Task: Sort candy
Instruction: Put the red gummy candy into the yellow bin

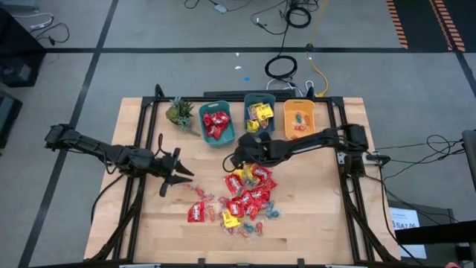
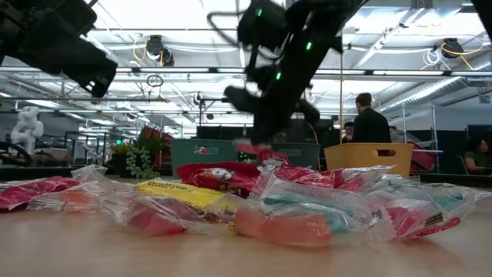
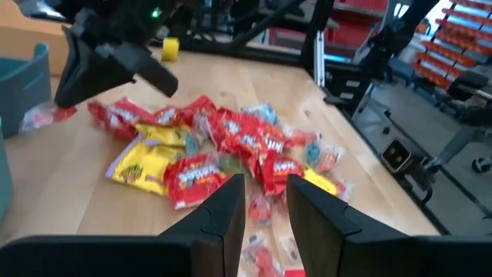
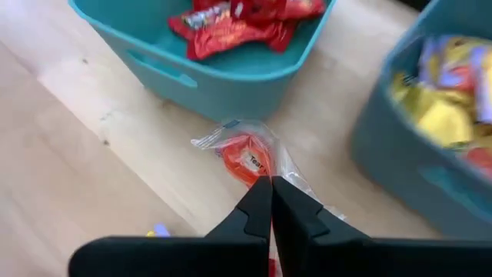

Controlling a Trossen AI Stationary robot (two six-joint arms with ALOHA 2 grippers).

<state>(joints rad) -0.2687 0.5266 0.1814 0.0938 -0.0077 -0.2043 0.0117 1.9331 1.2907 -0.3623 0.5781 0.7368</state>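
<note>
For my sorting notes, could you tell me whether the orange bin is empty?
No, the orange bin already holds a few small wrapped candies.

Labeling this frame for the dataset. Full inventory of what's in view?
Loose candy pile: many packets, mostly red, some yellow and clear, table centre-front.
Bin with red candy: one, teal, table back.
Bin with yellow candy: one, teal, beside the first.
Bin with small wrapped candy: one, orange, rightmost.
Plant: one, green, left of the bins.
Clear-wrapped orange candy: one, pinched at its wrapper, in front of the red-candy bin.
People: in the room behind.
Left hand: partly open, empty, left of the pile.
Right hand: shut on the wrapper.
</note>
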